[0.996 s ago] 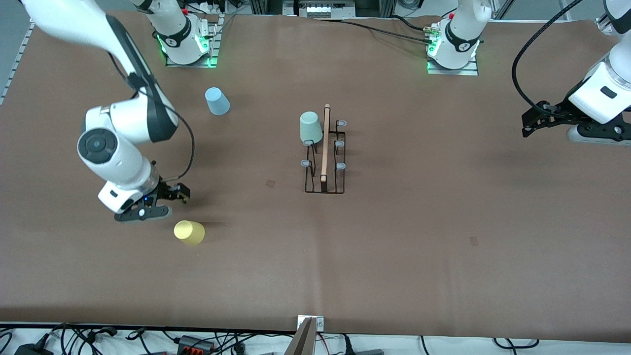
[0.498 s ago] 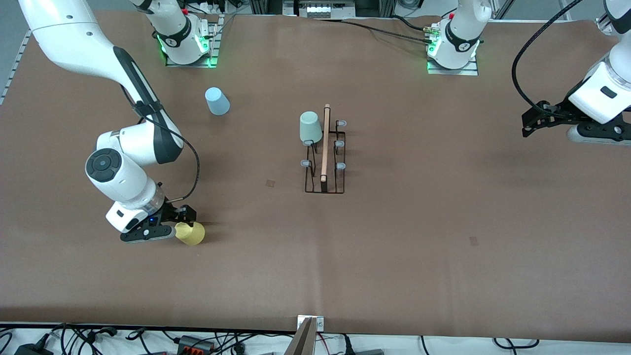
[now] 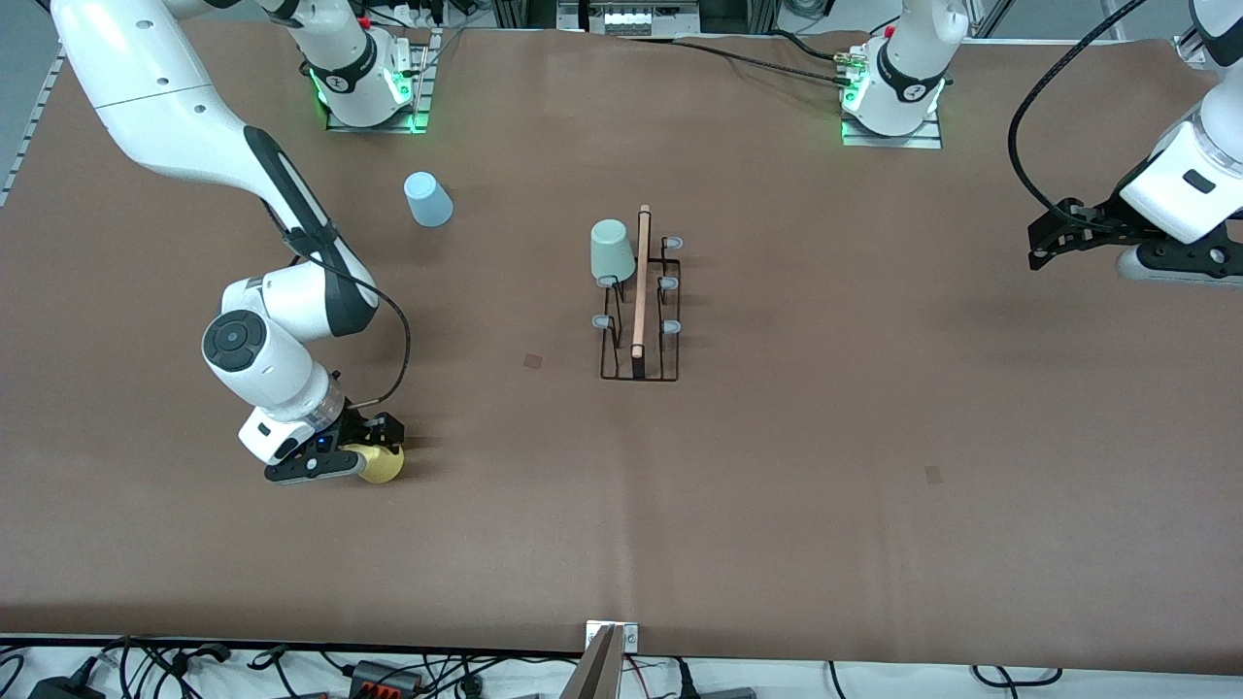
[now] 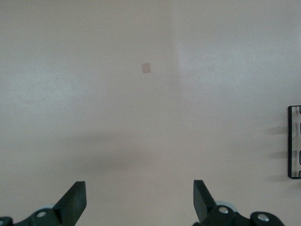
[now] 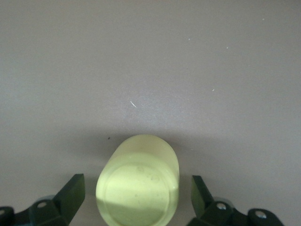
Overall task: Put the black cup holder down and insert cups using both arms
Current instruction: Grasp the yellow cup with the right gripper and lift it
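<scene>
Since the earlier frames your right arm [image 3: 223, 165] has swung down toward the front camera, and its gripper, which hung over bare table a second ago, now straddles the yellow cup; everything else has stayed put.

You have the brown table [image 3: 874, 485] carrying all of it. Your right arm reaches from its base down to the right arm's end of the table. Your left arm [image 3: 1180, 184] waits at the left arm's end, raised over bare table.

Near the middle you see the black cup holder [image 3: 639, 325], standing on the table with its wooden rod handle [image 3: 640, 282] running along its length. 1 cup sits on it: the pale green cup [image 3: 611, 250], upside down on a peg at the end farthest from the front camera, on the side toward the right arm.

The light blue cup [image 3: 427, 199] stands upside down on the table, farther from the front camera than the holder and toward the right arm's end.

The yellow cup [image 3: 381, 465] stands upside down on the table, nearer to the front camera than the other 2 cups.

Your right gripper [image 5: 136, 197] is spread wide with a finger on either side of the yellow cup, and a gap shows on each side. Your left gripper [image 4: 140, 200] is also spread wide, with nothing between its fingers.
</scene>
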`<action>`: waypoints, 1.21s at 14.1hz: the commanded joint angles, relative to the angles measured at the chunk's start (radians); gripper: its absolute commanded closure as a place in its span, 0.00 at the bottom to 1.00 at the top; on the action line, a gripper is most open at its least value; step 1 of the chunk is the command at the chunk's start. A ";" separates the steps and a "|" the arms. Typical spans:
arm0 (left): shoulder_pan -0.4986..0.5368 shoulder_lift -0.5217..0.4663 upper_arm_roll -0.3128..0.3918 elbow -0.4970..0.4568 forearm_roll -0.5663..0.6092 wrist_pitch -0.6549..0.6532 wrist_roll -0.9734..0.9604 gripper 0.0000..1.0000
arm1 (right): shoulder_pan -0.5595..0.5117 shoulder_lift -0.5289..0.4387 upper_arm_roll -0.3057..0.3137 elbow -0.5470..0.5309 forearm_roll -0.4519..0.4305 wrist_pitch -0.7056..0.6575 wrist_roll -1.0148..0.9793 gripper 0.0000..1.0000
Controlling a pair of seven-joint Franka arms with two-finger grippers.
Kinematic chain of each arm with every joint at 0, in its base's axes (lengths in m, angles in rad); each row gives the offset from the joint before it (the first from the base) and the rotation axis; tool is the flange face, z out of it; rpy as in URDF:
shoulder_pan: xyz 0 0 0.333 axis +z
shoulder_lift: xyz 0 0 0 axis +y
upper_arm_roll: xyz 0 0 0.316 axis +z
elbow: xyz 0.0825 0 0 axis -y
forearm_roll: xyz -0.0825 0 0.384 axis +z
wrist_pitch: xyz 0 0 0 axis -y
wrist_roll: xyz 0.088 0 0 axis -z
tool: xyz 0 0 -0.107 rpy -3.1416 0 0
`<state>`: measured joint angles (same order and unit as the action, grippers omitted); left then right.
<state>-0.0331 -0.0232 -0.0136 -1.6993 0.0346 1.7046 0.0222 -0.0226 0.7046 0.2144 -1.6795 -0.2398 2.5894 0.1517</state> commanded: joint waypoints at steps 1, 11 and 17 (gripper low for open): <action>-0.007 0.005 0.007 0.017 -0.010 -0.017 0.018 0.00 | 0.004 0.003 -0.004 0.003 0.002 0.012 -0.011 0.00; -0.007 0.003 0.009 0.018 -0.010 -0.017 0.016 0.00 | 0.055 -0.201 -0.003 -0.034 0.049 -0.321 0.083 0.95; -0.007 0.003 0.009 0.017 -0.010 -0.020 0.019 0.00 | 0.284 -0.362 -0.003 -0.016 0.211 -0.446 0.519 0.95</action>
<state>-0.0332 -0.0232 -0.0136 -1.6988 0.0346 1.7042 0.0225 0.1743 0.3669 0.2237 -1.6792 -0.0401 2.1417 0.5105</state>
